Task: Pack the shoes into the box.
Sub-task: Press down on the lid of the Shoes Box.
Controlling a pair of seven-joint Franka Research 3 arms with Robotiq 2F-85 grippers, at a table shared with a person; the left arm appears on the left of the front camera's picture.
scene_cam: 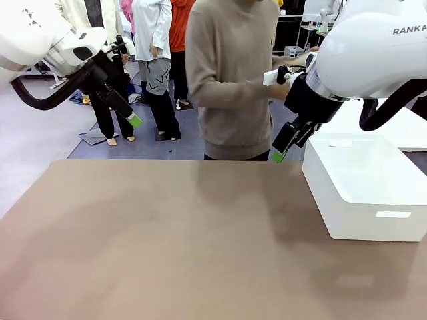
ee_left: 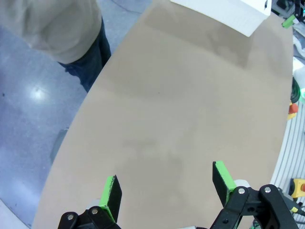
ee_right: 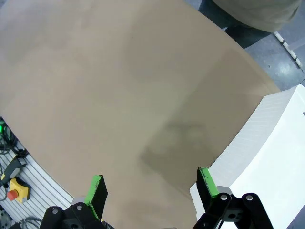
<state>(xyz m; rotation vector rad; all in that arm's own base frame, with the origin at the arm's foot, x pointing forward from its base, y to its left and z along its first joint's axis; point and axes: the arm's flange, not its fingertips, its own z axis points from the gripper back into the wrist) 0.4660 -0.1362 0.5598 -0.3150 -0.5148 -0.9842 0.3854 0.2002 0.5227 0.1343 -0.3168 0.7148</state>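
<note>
The shoes are out of view. My left gripper (scene_cam: 133,120) hangs raised above the table's far left corner, its green-padded fingers apart and nothing between them; in the left wrist view the left gripper (ee_left: 166,174) looks down on bare brown tabletop. Over the far edge, right of the middle, my right gripper (scene_cam: 279,156) is also open and holds nothing. The right wrist view has the right gripper (ee_right: 150,174) above the table (ee_right: 119,86).
A large white rectangular box (scene_cam: 373,193) stands on the table's right side, also seen as the white box (ee_left: 224,12) and the white box (ee_right: 267,157). A person in a beige sweater (scene_cam: 230,80) stands at the far edge. The brown table (scene_cam: 167,240) is bare.
</note>
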